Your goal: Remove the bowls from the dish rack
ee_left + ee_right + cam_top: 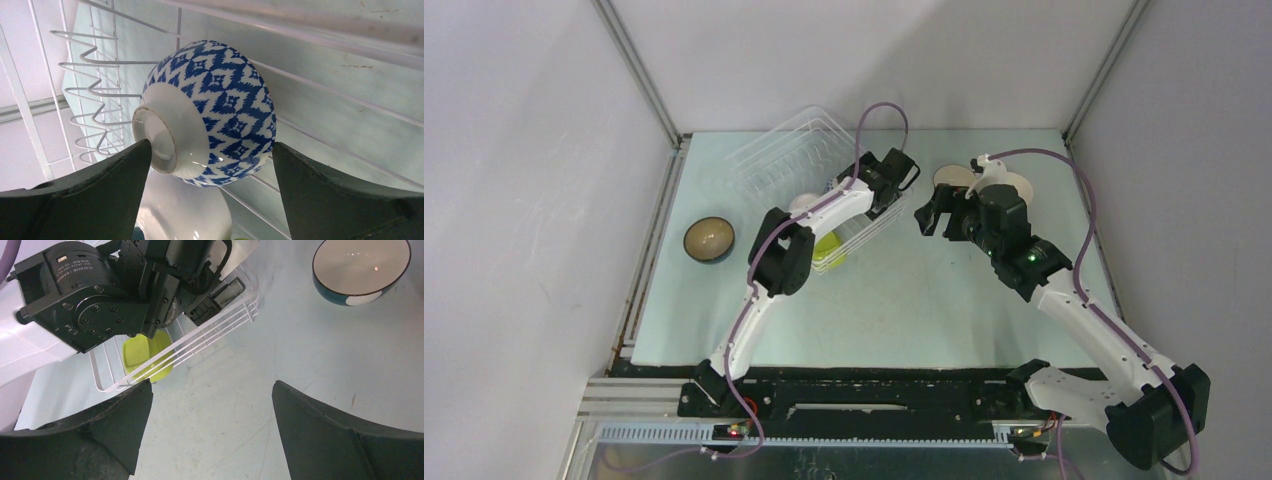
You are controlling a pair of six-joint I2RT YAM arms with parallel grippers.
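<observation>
White arms (744, 325), black joints (784, 262), purple cables (1091, 215)

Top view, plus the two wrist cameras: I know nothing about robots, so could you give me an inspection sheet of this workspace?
Surface: pale green table, lightly scuffed.
Job's things: dish rack at back left, holding patterned bowl, white bowl and lime bowl; dark bowl out at left; teal bowl and third bowl out, right of the rack.
Clutter: nothing seen.
Grippers: left gripper open, fingers either side of patterned bowl; right gripper open over table, holding nothing.
Cables: purple cables looping along both arms.
Surroundings: pale walls, metal frame posts.
</observation>
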